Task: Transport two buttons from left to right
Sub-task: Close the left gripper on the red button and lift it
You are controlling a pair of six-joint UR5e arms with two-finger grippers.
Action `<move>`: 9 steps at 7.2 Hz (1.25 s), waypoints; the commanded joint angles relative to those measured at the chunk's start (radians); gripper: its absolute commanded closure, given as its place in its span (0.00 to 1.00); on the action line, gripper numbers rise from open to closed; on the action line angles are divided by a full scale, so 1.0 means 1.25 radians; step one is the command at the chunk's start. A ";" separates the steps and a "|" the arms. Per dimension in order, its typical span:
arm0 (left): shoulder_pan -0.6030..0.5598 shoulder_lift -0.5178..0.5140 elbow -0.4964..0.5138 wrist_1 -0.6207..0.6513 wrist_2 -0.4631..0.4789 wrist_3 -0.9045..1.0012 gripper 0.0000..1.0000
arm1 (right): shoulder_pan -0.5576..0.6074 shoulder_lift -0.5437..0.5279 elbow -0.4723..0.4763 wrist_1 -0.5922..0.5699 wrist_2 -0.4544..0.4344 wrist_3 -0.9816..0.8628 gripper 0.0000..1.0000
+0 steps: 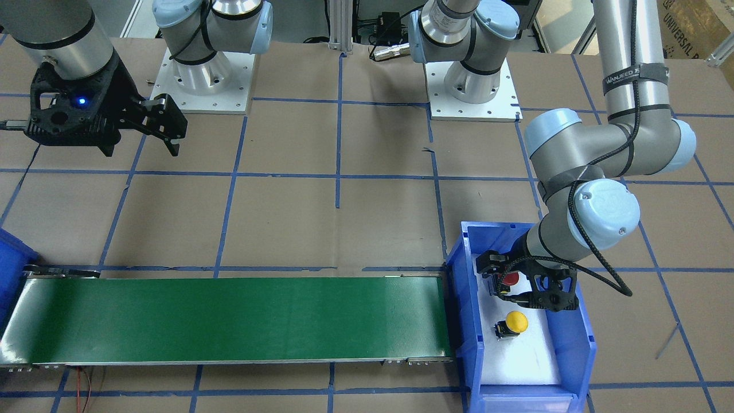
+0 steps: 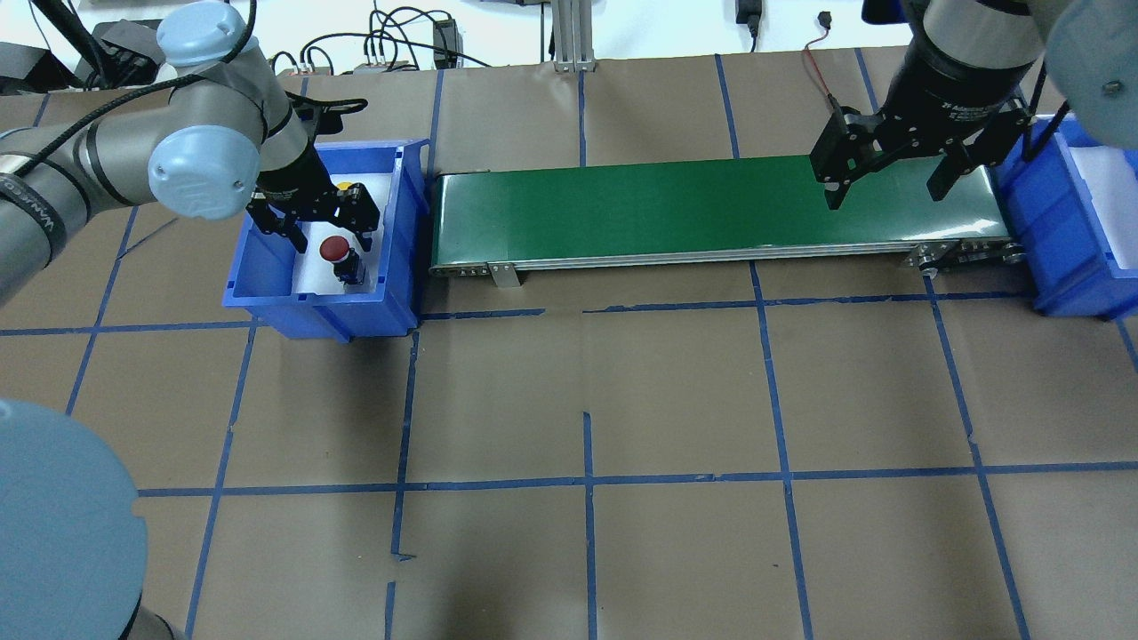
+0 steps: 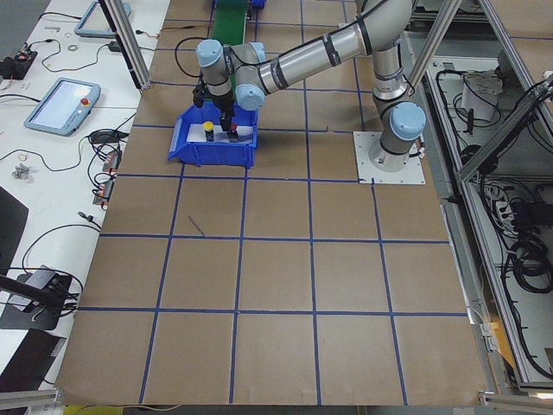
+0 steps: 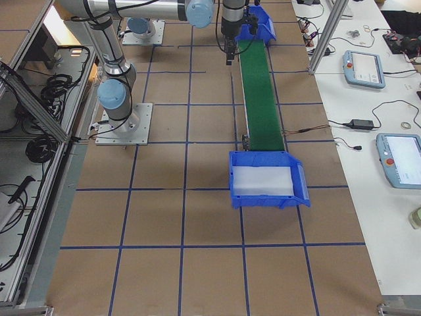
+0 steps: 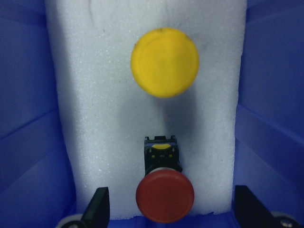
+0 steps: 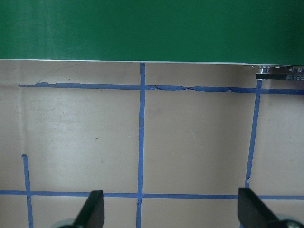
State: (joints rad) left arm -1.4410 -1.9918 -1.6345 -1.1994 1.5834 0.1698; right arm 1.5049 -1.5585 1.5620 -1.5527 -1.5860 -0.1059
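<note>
The red button [image 5: 165, 194] and the yellow button [image 5: 165, 61] stand on white foam inside the blue bin [image 2: 267, 302] at the conveyor's left end. My left gripper [image 5: 173, 211] is open and low in the bin, its fingers either side of the red button [image 1: 510, 278] without touching it. The yellow button [image 1: 516, 322] stands free just beyond. In the overhead view the left gripper [image 2: 324, 233] hangs over the red button [image 2: 335, 248]. My right gripper [image 2: 889, 178] is open and empty, held above the table near the conveyor's right end.
A green conveyor belt [image 2: 711, 209] runs between the left bin and a second blue bin [image 2: 1067, 231] lined with white foam at the right. The left bin's walls [image 1: 459, 321] stand close around my left gripper. Blue tape lines grid the brown table.
</note>
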 commanded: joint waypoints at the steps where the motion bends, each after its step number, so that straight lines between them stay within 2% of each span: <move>1: 0.003 -0.001 -0.001 0.011 0.001 0.009 0.36 | 0.000 0.000 0.001 0.001 0.000 0.000 0.00; 2: 0.003 -0.001 0.004 0.011 0.001 0.010 0.61 | 0.000 0.000 0.001 0.000 0.001 0.000 0.00; 3: 0.003 -0.001 0.010 0.011 0.001 0.010 0.73 | 0.000 0.000 0.001 0.000 0.001 0.000 0.00; 4: 0.002 0.001 0.012 0.011 0.001 0.011 0.77 | 0.000 0.000 0.001 0.000 0.001 0.000 0.00; 7: 0.000 0.091 0.068 -0.026 -0.001 -0.001 0.75 | 0.000 0.000 0.002 0.003 0.001 0.001 0.00; 9: -0.049 0.133 0.117 -0.043 -0.010 -0.051 0.75 | 0.000 -0.002 0.006 0.010 0.001 0.005 0.00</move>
State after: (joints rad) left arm -1.4612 -1.8546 -1.5353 -1.2400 1.5759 0.1477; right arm 1.5048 -1.5599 1.5663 -1.5456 -1.5848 -0.1022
